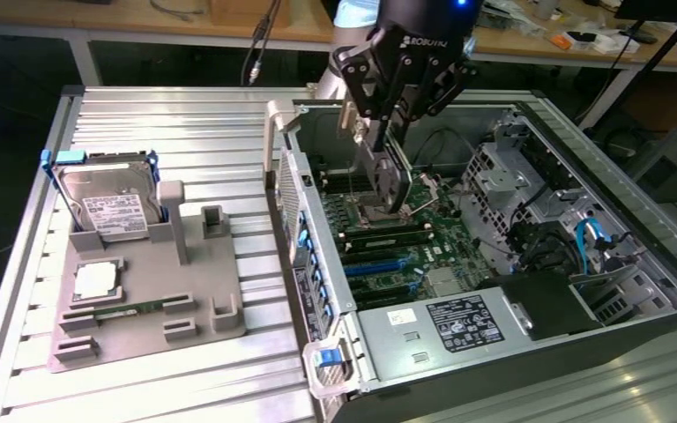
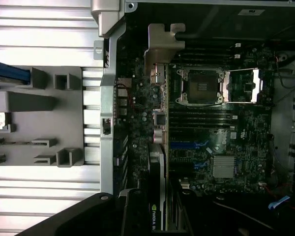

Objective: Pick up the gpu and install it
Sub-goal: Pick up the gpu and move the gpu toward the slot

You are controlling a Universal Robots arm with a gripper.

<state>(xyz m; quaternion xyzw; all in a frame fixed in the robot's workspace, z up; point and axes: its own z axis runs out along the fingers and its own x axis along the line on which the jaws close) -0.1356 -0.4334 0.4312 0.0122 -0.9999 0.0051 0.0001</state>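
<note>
Silver metal ribs make up the big counter [image 1: 162, 115], and on it lies an open computer case [image 1: 638, 220]. Beside the case, on the exterior view's left, sits a grey holder [image 1: 138, 291] with a hard drive [image 1: 109, 198] standing in it. Inside the case is the green main board [image 1: 439, 220] with blue slots [image 1: 374, 264].

The graphics card [image 1: 388, 181] hangs in the air over the main board. It is inside the case walls but not in any slot yet. The pincer [image 1: 388, 128] is squeezed narrow on the card's top part and holds it on edge. In the wrist view the card's silver end plate [image 2: 162, 44] is near the back wall [image 2: 108, 98] of the case.

To do this well, I think the card should be held straight up, not leaning. Its bottom edge should sit right over one long blue slot. Going down slow and straight looks best. The black memory sticks [image 1: 386, 231] and loose wires [image 1: 439, 145] are near, so a bump could hurt them.
</note>
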